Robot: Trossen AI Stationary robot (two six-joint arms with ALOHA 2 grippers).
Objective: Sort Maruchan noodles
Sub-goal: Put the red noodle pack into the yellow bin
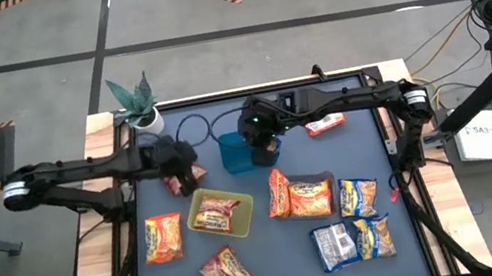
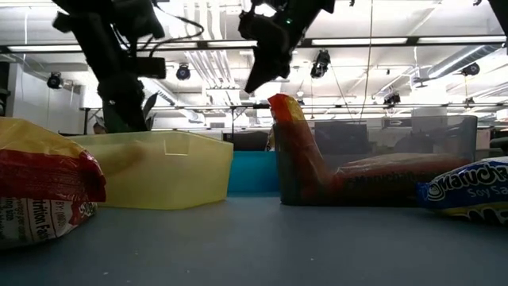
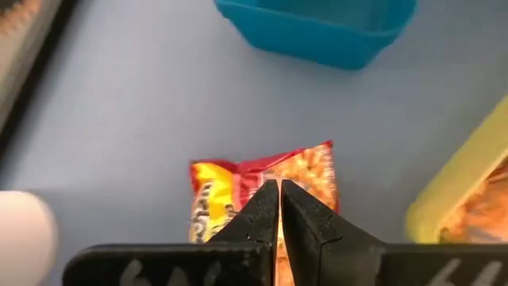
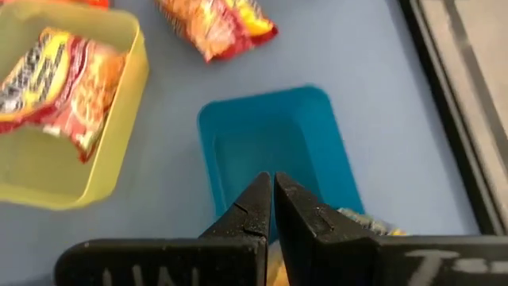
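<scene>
With one packet [image 1: 217, 210] in the yellow-green tray [image 1: 203, 229] and most noodles loose on the tabletop [image 1: 279, 264], my left tool [image 3: 279, 208] and right tool [image 4: 271, 208] hover pinched together, empty.

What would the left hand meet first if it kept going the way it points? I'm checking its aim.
Probably the red-and-yellow noodle packet, lying flat on the mat right ahead of the shut left hand. The gap between them is unclear.
</scene>
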